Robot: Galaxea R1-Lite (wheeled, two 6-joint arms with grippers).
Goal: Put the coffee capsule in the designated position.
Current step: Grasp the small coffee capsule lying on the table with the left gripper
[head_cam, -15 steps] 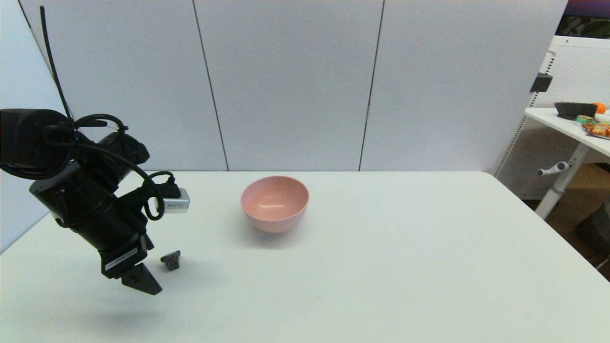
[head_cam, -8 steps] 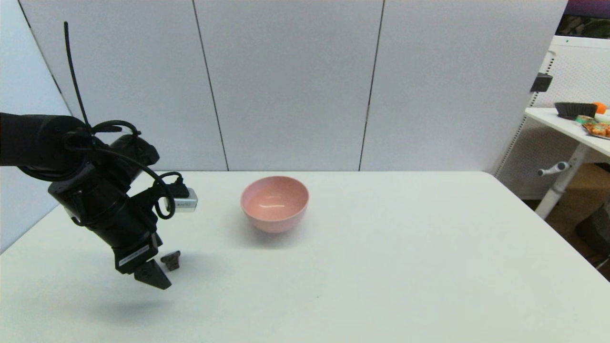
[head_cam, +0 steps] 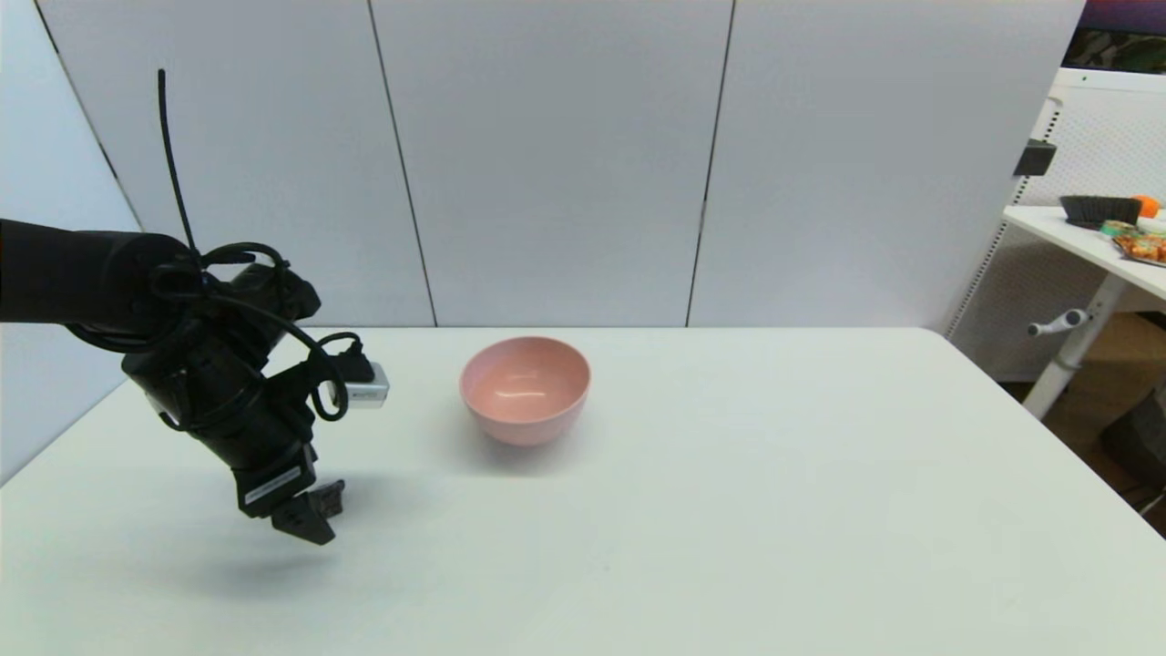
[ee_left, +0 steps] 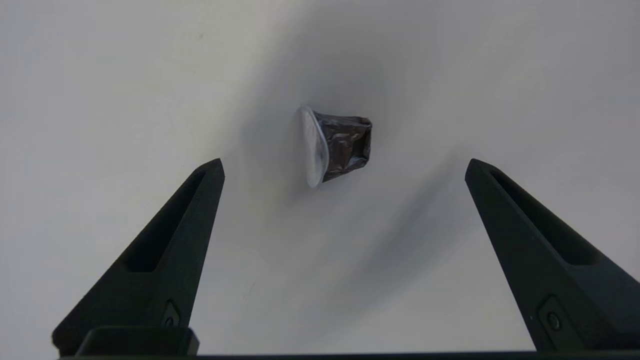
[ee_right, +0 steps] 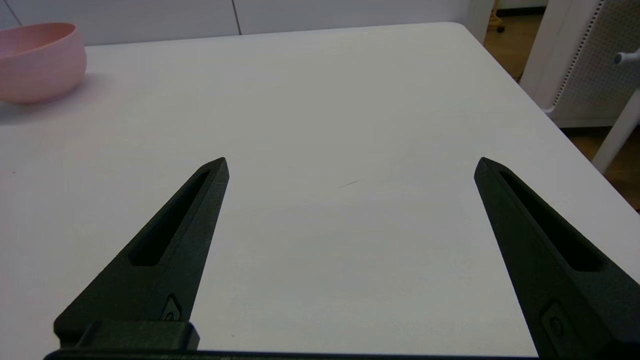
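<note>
Jaws spread, left gripper (ee_left: 344,167) above the coffee capsule (ee_left: 337,145).

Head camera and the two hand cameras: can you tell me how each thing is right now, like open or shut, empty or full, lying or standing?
coffee capsule: lying on its side on the table, not gripped.
pink bowl: upright, empty.
left gripper: open, over the capsule, touching nothing.
right gripper: open, empty, parked over bare table.
</note>
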